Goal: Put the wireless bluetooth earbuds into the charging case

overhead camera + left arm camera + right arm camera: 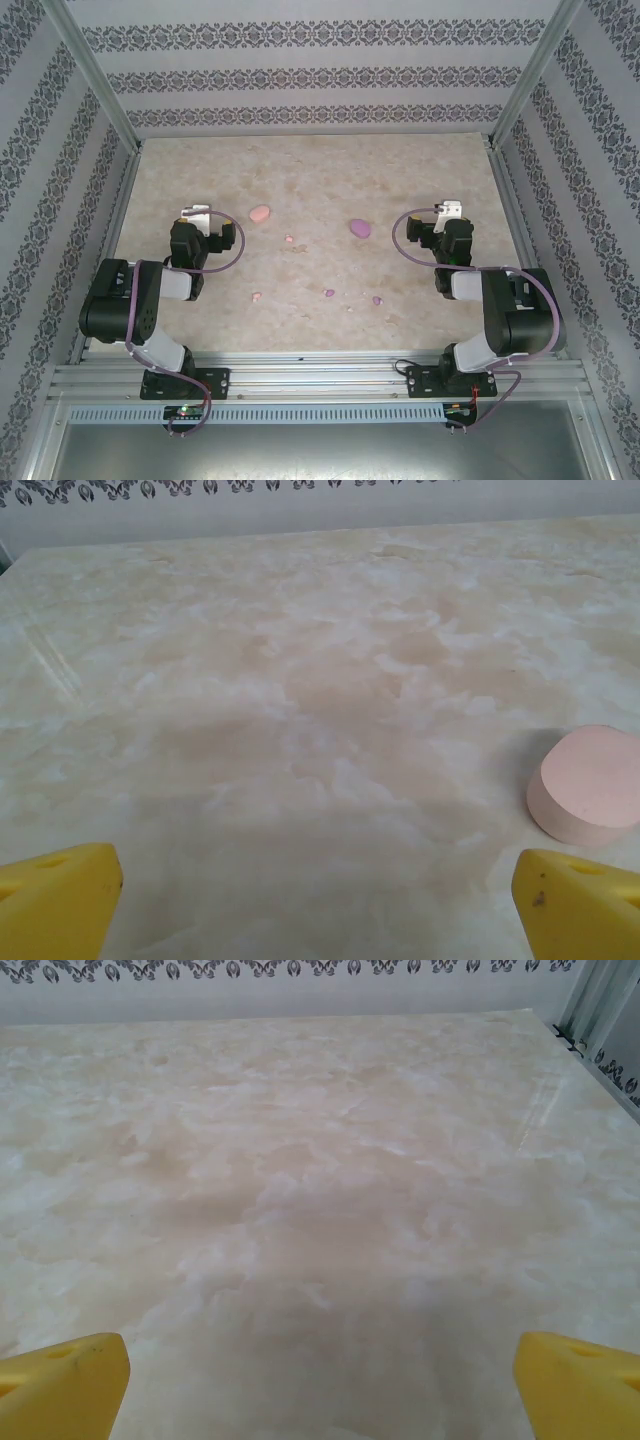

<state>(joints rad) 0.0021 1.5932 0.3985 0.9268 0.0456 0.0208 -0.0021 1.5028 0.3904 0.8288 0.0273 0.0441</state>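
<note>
Earbuds (329, 293), all four, lie loose on the table (300, 180), roughly 6 o'clock of the salmon-pink case (260, 213) and purple case (359, 228); none inserted, so the whole task remains. Left gripper (315, 905) and right gripper (320, 1385) gape wide, empty.

My left arm (135, 300) and right arm (505, 310): black housings, grey link sections, rounded joints. A mauve cable (228, 255) loops beside each wrist. White caps (198, 213) top both heads. Left fingers (55, 905) and right fingers (60, 1385) are blunt yellow wedges, some with a small dimple. Base plates (185, 380) black.
</note>
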